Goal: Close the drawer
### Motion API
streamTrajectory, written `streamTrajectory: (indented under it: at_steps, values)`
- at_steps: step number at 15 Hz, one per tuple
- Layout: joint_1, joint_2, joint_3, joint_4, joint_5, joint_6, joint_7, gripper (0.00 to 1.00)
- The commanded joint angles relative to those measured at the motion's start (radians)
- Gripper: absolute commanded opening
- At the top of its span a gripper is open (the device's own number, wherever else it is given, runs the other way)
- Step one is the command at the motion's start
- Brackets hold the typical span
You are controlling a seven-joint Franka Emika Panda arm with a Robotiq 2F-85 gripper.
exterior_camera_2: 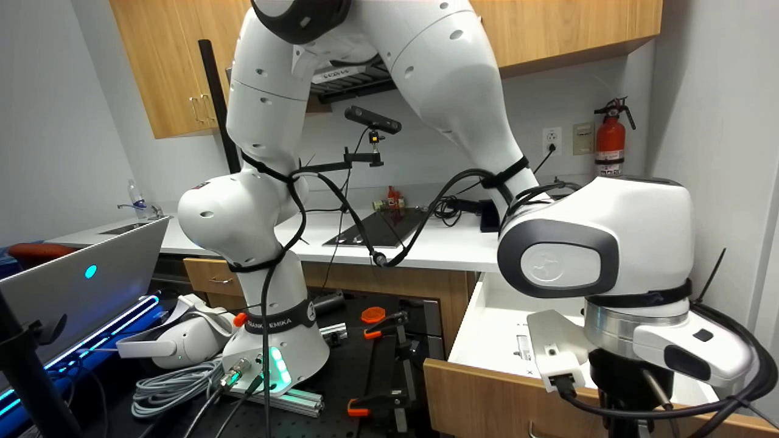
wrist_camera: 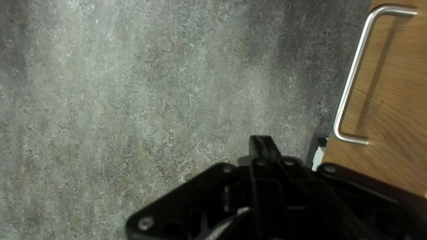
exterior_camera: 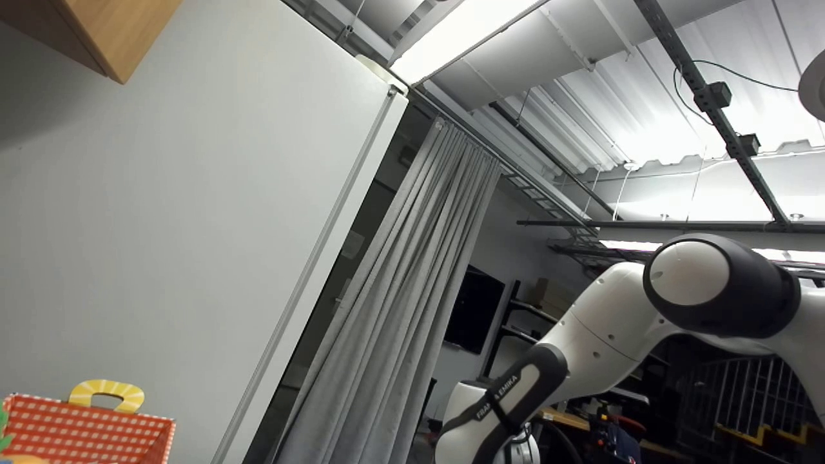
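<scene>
One drawer stands open; pre-push alignment appears in hand; next, the closed, empty pincer should press toward wrist-view 3 o'clock.

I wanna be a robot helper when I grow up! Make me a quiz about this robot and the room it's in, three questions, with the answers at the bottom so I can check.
1. True or false: in an exterior view, the drawer is pulled open.

2. Pick one. What colour is the fire extinguisher?
A) green
B) red
C) blue

3. Fill in the gap with "open" or "shut": in the wrist view, the gripper is ____, and the metal handle is apart from it, toward the right edge of the picture.

Key: 1. True. 2. B, red. 3. Shut.
</scene>
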Motion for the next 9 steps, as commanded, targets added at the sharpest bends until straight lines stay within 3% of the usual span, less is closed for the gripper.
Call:
streamTrajectory:
  at_steps: [1,9]
  values:
    - [-0.014,0.007,0.051,-0.026,0.048,0.042,-0.05,0.0]
    - [-0.041,0.001,0.153,-0.034,0.176,0.03,-0.122,0.0]
